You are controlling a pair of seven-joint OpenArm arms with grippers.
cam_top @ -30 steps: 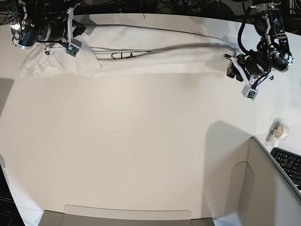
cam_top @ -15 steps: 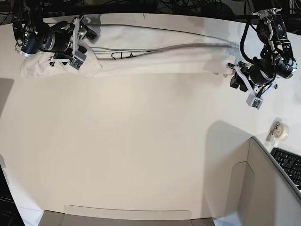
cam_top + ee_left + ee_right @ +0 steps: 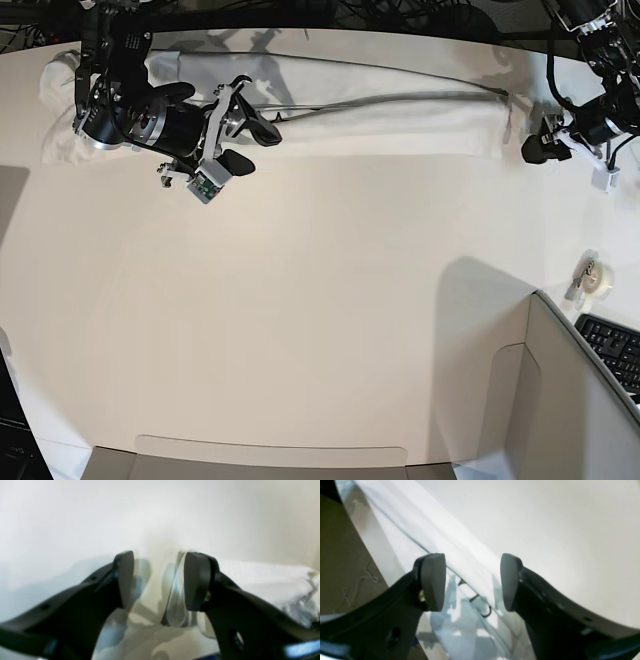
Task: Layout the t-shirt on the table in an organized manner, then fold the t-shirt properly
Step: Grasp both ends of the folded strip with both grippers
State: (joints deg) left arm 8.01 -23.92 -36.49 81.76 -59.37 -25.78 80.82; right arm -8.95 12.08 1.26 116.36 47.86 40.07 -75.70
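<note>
The white t-shirt (image 3: 380, 115) lies as a long narrow band along the far edge of the table (image 3: 320, 300), with a dark bit of print showing at a fold. Near the band's left part my right gripper (image 3: 255, 140) hovers open. In the right wrist view that gripper (image 3: 472, 580) stands open over the t-shirt (image 3: 450, 542), holding nothing. My left gripper (image 3: 533, 150) sits just off the band's right end, apart from it. Seen from the left wrist, this gripper (image 3: 155, 580) is open and empty, with the t-shirt (image 3: 275, 585) off to the right.
A tape roll (image 3: 597, 277) lies at the right, near a keyboard (image 3: 615, 350) behind a grey partition panel (image 3: 560, 400). Dark cables run behind the table's far edge. The table's curved edge passes close behind the shirt.
Both grippers have opened and let go of the shirt. The right arm swung toward the middle along the band; the left arm drew back to the right, off the shirt's end.
</note>
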